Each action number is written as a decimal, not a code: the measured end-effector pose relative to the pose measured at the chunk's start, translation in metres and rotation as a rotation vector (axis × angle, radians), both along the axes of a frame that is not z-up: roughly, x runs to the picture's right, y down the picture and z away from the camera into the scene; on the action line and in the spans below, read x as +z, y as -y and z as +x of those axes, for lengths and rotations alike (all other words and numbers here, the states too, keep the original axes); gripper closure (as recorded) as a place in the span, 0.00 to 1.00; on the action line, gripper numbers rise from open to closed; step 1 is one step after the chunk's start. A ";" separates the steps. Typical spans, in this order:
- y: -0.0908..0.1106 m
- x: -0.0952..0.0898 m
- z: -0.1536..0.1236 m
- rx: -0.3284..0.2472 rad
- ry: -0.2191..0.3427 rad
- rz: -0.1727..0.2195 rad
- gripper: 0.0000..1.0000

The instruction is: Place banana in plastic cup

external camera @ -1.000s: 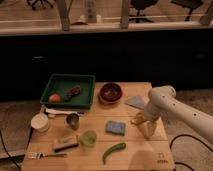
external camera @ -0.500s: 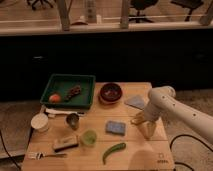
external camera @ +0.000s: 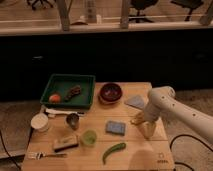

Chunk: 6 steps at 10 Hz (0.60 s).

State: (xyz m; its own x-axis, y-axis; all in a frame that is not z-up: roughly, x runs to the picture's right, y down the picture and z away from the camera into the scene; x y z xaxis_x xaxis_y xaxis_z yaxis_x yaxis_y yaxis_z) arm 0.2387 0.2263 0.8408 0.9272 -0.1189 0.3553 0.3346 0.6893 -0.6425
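The plastic cup [external camera: 89,137] is small, green and upright near the front middle of the wooden table [external camera: 145,155]. My gripper [external camera: 142,125] points down at the table's right side, to the right of a blue sponge [external camera: 115,127] and well right of the cup. A pale yellowish shape [external camera: 135,120] lies at the gripper's tip. It may be the banana, but I cannot tell it apart from the gripper. A curved green pepper [external camera: 113,151] lies in front, between the cup and the gripper.
A green tray [external camera: 55,82] at the back left holds an orange fruit [external camera: 54,98] and a brown item [external camera: 74,92]. Also here: a dark red bowl [external camera: 110,92], a grey flat piece [external camera: 135,101], a metal cup [external camera: 73,120], a white cup [external camera: 39,122], a brown block [external camera: 65,144] and a fork [external camera: 46,155].
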 end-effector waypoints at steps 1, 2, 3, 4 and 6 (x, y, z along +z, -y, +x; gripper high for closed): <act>0.000 0.000 0.000 0.000 0.000 -0.001 0.23; -0.001 0.000 0.000 0.002 -0.001 -0.002 0.23; 0.000 -0.002 0.003 0.012 -0.006 0.005 0.23; -0.001 -0.002 0.006 0.018 -0.007 0.009 0.23; 0.003 -0.001 0.006 0.024 -0.002 0.018 0.23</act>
State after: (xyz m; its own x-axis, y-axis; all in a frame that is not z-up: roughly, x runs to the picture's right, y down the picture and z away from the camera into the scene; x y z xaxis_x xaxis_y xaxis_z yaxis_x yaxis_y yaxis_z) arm 0.2445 0.2236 0.8397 0.9306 -0.1032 0.3512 0.3166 0.7084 -0.6308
